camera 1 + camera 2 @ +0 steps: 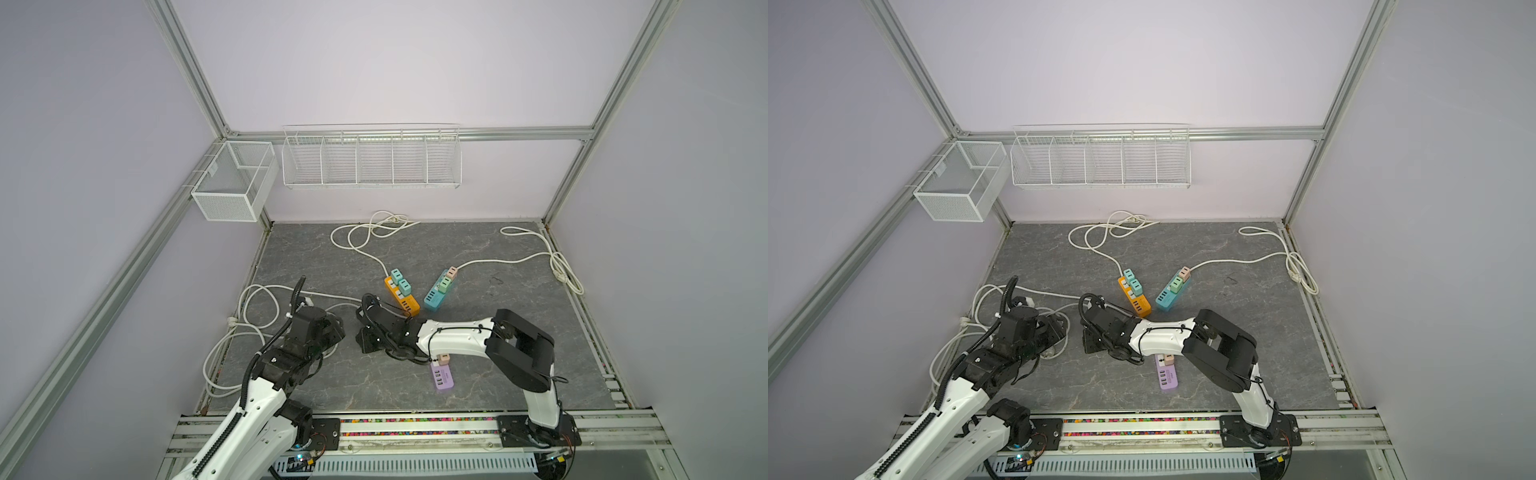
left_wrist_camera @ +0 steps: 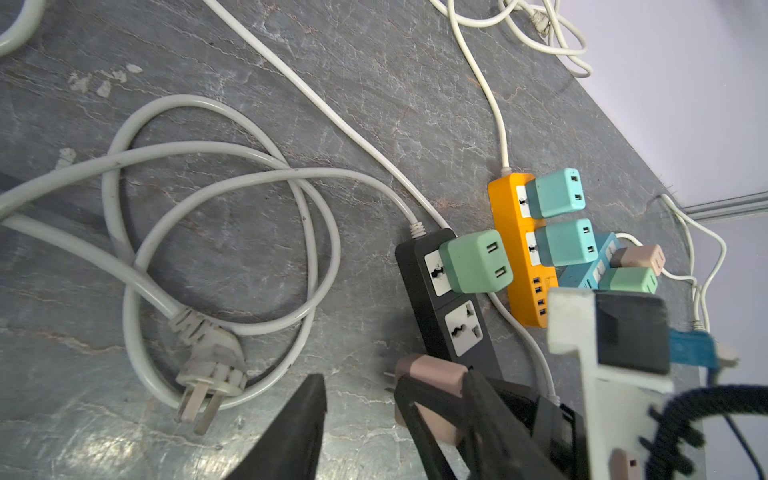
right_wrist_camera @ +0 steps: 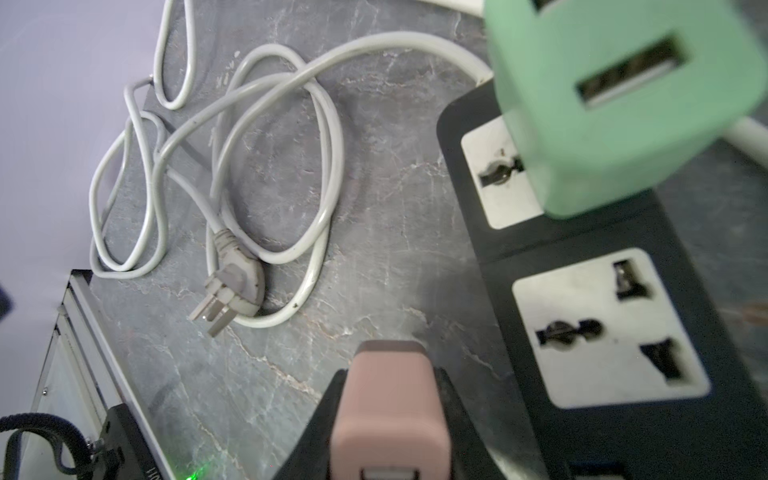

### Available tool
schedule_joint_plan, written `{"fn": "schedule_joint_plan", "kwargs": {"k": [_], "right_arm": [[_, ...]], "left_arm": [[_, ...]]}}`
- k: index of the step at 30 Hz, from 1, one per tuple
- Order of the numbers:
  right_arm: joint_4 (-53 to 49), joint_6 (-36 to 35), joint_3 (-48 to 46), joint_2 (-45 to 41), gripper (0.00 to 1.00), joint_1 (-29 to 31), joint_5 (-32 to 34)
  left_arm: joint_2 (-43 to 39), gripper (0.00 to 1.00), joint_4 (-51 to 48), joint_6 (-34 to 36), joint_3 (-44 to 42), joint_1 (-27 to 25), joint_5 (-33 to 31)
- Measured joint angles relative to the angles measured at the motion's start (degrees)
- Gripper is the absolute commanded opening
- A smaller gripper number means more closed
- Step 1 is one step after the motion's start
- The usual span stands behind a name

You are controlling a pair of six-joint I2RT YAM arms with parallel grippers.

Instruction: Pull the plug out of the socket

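Right wrist view: one pink plug (image 3: 390, 399) sits clamped between the right jaws, which are closed tight on its two sides. It is out of the black strip (image 3: 573, 245) and held just beside the strip's empty socket (image 3: 606, 328), over the grey bench (image 3: 374, 208). The left wrist view shows its prongs (image 2: 388, 376) bare. Two sockets show on the black strip: the empty one, and one filled by a green plug (image 3: 602, 124).

In the left wrist view the left jaws stand partly open close to the same end of the black strip, with nothing gripped between them.

Four strips lie on the bench in all. The orange strip (image 2: 503, 212) carries two teal plugs (image 2: 555, 193) (image 2: 565, 243). The blue strip (image 1: 434, 301), just beside it, carries a second pink plug (image 1: 452, 272) and a second green plug (image 1: 444, 283). The purple strip (image 1: 444, 380), partly under the right arm, carries a third pink plug (image 1: 444, 358). That makes seven cube plugs: three pink, two green, two teal.

One grey three-pin plug (image 2: 208, 365) lies loose among the coils of the black strip's cord.
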Motion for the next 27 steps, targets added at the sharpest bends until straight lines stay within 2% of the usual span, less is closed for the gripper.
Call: {"fn": "schedule_joint_plan", "kwargs": {"k": [8,19,27], "right_arm": [[1.2,0.92,1.46,2.4,0.26,0.81,-0.42],[0.48,1.36,2.95,3.19,0.46,1.49,-0.55],[-0.66,1.07,2.95,3.17,0.55,1.57,-0.13]], "left_arm": [[-0.22,0.58,-0.28,-0.26,0.0,0.02,-1.14],[0.0,0.6,0.22,-0.66,0.0,0.07,-1.11],[0.04,0.61,0.46,-0.68,0.0,0.13,-1.09]]}}
